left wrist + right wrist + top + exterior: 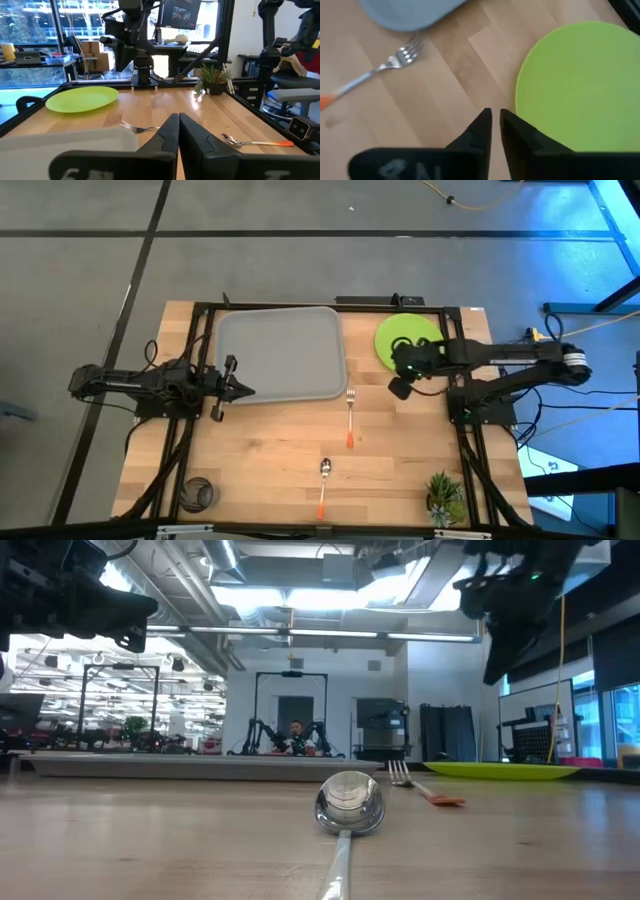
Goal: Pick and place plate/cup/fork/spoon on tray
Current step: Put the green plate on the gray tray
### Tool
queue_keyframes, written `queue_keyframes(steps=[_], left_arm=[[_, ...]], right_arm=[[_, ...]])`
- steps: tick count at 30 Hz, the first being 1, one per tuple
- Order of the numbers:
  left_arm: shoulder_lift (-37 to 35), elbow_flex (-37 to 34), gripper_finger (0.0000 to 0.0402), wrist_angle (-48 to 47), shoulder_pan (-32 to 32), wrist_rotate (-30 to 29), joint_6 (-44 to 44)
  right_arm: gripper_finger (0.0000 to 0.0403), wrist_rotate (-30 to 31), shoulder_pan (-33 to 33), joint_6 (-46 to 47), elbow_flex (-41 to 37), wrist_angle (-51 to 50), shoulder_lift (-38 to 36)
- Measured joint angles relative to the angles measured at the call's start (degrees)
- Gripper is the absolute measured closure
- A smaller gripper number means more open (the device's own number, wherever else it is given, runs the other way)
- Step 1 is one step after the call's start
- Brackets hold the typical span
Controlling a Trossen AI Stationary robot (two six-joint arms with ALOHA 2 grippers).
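Here, right gripper (495,117) above plate (580,85) edge

High view: overhead, straight down on the whole table (400,470). Low view: table-top height, very near the spoon (349,806), facing the room behind. Left wrist view: level across the table toward the plate (82,98). Right wrist view: close above, angled down on plate (580,85) and fork (380,67), both shared with every view.

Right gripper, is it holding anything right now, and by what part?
Nothing. The right gripper hovers slightly open and empty beside the plate.
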Motion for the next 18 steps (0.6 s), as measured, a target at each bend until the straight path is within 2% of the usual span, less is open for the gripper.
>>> queue_keyframes(steps=[4,8,14,18], left_arm=[[0.0,0.0,0.0401,0.0,0.0,0.0,0.0],[0.0,0.0,0.0401,0.0,0.0,0.0,-0.1],[0.0,0.0,0.0401,0.0,0.0,0.0,0.0],[0.0,0.0,0.0401,0.0,0.0,0.0,0.0]], right_arm=[[0.0325,0.1,-1.8,-4.3,0.3,2.6,4.1],[0.0304,2.9,-3.0,-2.2,0.3,4.5,8.4],[0.0302,7.9,-3.4,0.2,0.3,5.0,16.6],[0.0303,8.4,-3.4,-0.3,0.3,7.6,22.0]])
